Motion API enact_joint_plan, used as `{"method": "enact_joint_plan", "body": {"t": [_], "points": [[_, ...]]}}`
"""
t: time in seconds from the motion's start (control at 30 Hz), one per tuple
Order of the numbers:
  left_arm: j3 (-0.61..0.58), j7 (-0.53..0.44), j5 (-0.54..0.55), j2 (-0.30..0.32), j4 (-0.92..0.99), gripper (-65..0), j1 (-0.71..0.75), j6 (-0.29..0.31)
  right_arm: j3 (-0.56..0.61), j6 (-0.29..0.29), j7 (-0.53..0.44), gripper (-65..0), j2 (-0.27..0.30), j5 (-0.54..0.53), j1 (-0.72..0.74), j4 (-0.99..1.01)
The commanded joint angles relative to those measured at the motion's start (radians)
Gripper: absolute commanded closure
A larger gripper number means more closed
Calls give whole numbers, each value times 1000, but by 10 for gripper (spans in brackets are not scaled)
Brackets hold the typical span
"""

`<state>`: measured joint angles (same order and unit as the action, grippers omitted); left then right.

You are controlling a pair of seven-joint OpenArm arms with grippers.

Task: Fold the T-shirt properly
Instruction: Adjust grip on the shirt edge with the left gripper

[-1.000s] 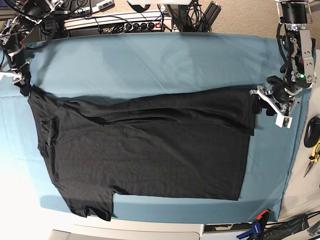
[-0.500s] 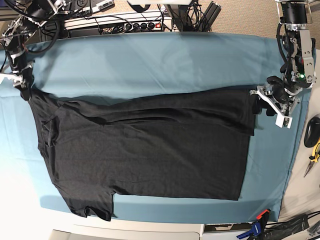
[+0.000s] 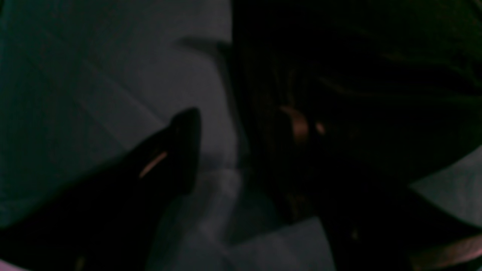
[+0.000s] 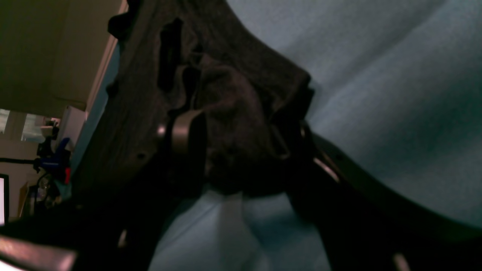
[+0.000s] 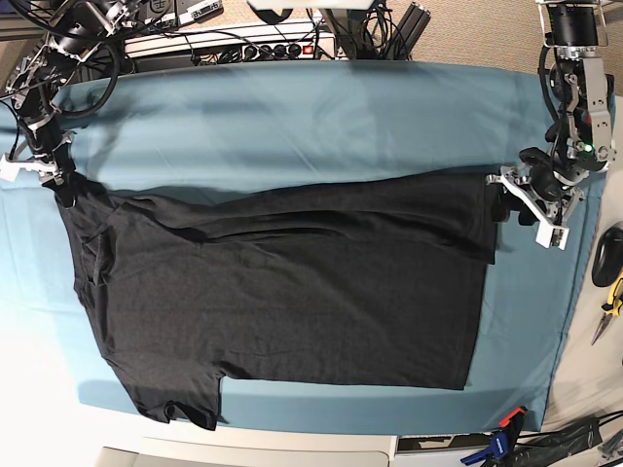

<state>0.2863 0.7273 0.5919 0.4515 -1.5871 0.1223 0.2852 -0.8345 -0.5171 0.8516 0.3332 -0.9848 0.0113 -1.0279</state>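
The dark T-shirt lies spread flat on the teal cloth, its top part folded down in a band; no print shows. My right gripper is at the shirt's upper left corner. In the right wrist view this gripper is open around dark shirt fabric. My left gripper is at the shirt's upper right corner. In the dark left wrist view it looks open, one finger over the teal cloth, the other over the shirt's edge.
A power strip and cables lie behind the table's far edge. Yellow-handled pliers and a black object lie off the cloth at the right. A blue clamp grips the front right edge.
My right gripper has moved a little to the right and down. The left arm has not moved.
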Motion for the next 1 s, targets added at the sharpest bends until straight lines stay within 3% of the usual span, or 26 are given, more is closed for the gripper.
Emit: {"method": "enact_joint_plan", "body": {"t": [0.0,0.3,0.37,0.47,0.5,0.67,0.97], "points": [[7,-17,7,17,-16,-324,-11,4,14,22,43,-313,-6,-3,5,2],[7,-13,8,17,-16,-324,-5,4,14,45,37,-295,-6,37,2,1],[7,3,29,17,-16,-324,-6,4,14,46,35,-216,-6,44,2,1],[7,56,89,16,-16,-324,-6,4,14,40,39,-24,-6,44,3,1],[7,62,95,16,-15,-324,-6,3,14,38,39,0,-6,44,3,1],[14,69,101,14,7,-324,-8,-34,15,38,44,0,-4,45,3,1],[130,146,245,17,102,-324,-6,5,16,38,50,0,32,51,3,1]]}}
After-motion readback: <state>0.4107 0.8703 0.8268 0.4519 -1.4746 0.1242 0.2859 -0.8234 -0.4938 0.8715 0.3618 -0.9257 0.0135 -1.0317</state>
